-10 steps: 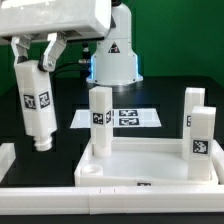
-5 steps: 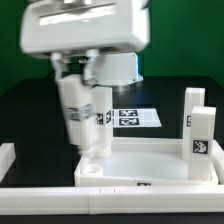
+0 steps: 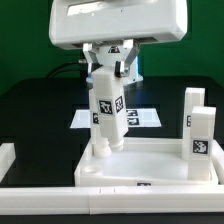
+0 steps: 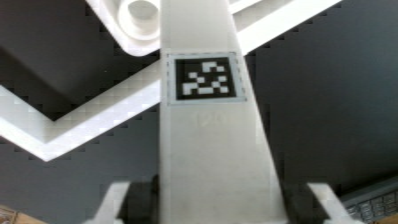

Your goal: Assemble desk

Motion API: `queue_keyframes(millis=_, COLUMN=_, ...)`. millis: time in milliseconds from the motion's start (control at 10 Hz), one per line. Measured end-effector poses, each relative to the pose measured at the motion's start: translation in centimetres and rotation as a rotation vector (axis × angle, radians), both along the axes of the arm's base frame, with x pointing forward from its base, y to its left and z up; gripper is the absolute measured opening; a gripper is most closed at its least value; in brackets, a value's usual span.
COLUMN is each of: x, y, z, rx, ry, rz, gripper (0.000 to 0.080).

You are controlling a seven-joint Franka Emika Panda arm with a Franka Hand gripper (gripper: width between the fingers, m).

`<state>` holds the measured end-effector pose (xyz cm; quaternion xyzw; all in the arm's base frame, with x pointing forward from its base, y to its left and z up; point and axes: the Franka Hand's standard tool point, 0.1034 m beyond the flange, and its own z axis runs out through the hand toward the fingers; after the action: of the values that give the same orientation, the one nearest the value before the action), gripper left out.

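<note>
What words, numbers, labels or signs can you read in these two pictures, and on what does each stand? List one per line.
Readable words, brands or numbers: none.
Held leg: a black-and-white square tag, a pattern and not text; seen also in the exterior view.
Two standing legs at the exterior view's right: similar tags, too small to make out.
Marker board: square tags, no letters.
Tabletop front rim: a small dark mark, too blurred to read.

Two legs point(image 3: 196, 125) stand along the tabletop's point(image 3: 150, 160) edge at the exterior view's right; panel centre is open (the rail point(image 3: 60, 190) borders the front).
</note>
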<state>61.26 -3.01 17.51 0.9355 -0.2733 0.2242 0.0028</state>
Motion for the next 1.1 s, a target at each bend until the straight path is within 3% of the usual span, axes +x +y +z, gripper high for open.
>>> queue_keyframes(millis=200, x=0.1, y=-0.9, z=-0.1, rx=-0.029, ry=-0.003, rz=0.02, gripper=0.0287)
queue_keyframes(millis=500, x=-0.1, y=-3.1, z=-1.9, rx=-0.087, ry=0.002, rz=0.018, gripper=0.0287)
queue_keyframes(millis=1100, x=0.3, y=-2.1, z=-3.3, rx=-0.122, ry=-0.014, rz=0.034, gripper=0.0287)
